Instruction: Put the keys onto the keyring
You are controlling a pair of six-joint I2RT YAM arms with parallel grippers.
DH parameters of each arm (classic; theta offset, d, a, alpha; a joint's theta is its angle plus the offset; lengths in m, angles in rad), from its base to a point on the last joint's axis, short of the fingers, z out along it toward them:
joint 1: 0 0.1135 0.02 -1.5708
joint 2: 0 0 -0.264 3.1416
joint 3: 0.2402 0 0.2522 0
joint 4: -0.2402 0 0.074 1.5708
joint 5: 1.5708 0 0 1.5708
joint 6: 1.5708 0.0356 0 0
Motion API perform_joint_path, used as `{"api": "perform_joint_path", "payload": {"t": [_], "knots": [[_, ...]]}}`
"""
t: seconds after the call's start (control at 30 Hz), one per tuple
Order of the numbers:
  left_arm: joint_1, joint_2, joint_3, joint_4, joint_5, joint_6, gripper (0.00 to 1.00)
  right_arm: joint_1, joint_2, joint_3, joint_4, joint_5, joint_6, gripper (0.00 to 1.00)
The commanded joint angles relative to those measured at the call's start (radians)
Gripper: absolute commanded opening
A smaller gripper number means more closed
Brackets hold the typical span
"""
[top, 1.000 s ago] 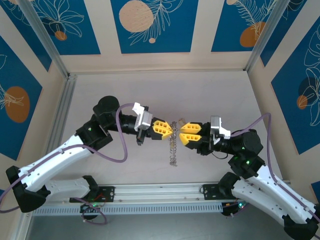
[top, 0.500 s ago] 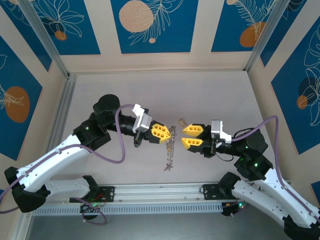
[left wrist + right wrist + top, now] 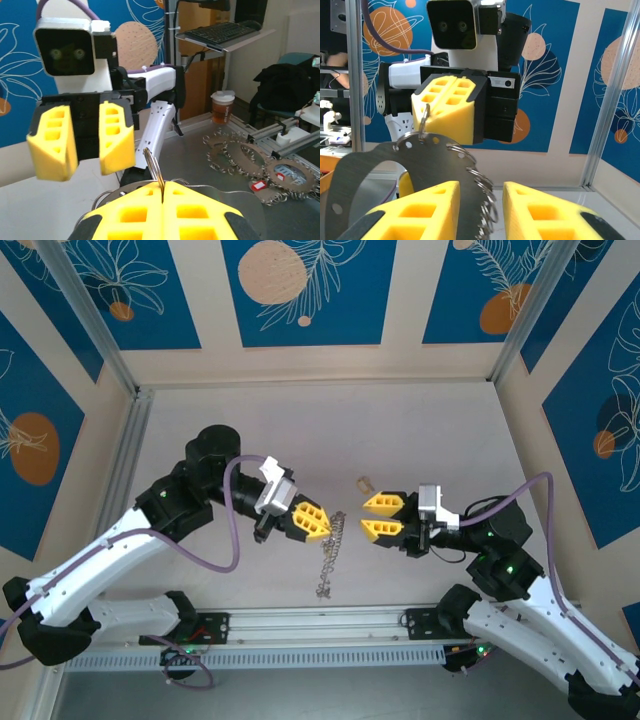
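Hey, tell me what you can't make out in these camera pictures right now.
Top view: the hanging plate's rings are too small to count or tell apart.
Left wrist view: the left pincer covers the lower part of the thin ring.
Right wrist view: the right pincer and the bottom edge cut off the big metal plate's lower end.

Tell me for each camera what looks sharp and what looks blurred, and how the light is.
Top view: even, soft light, faint shadows, all sharp, though the hanging plate's rings are too small to tell apart. Left wrist view: the left hand up close is slightly soft; the right hand is crisp. Right wrist view: its own fingers blur; the left hand is sharp.
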Motion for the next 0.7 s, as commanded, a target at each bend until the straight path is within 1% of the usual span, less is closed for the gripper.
{"api": "perform_joint_path", "payload": {"t": [0.0,0.2,0.4,0.67], "knots": [[0.001,-0.024,0.033,-0.007,0.072,0.017,0.00,0.003,0.007,-0.025,0.032,0.001,-0.011,0.28],[0.015,-0.009,0.059,0.000,0.099,0.004,0.00,0.002,0.057,0.000,0.076,-0.031,-0.019,0.28],[0.031,-0.001,0.065,0.027,0.113,-0.017,0.00,-0.001,0.084,-0.011,0.137,-0.031,-0.024,0.28],[0.044,0.009,0.064,0.050,0.118,-0.033,0.00,-0.006,0.090,-0.013,0.163,-0.045,-0.006,0.27]]}}
